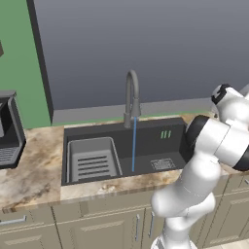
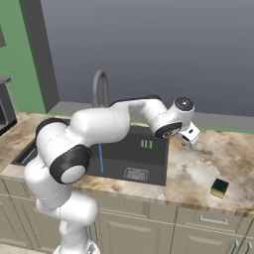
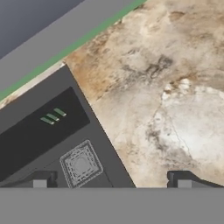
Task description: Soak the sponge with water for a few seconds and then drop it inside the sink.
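The sponge [image 2: 220, 187], a small yellow block with a dark green top, lies on the marble counter near its front edge, well right of the sink [image 2: 154, 158]. My gripper [image 2: 192, 142] hangs over the counter just past the sink's right rim, behind and left of the sponge. It is open with nothing between its fingertips [image 3: 39, 180]. Below them are the sink's right rim [image 3: 103, 144] and the drain grate [image 3: 80, 165]. Water [image 1: 134, 146] falls in a thin blue stream from the faucet [image 1: 131, 97] into the sink [image 1: 121, 129]. The same stream of water [image 2: 101, 158] shows beside my arm.
A grey slotted rack [image 1: 93, 160] fills the sink's left part. A dark appliance [image 1: 7, 131] stands on the counter at the far left. The grey wall runs behind the counter, and cabinet fronts [image 1: 97, 228] lie below its front edge.
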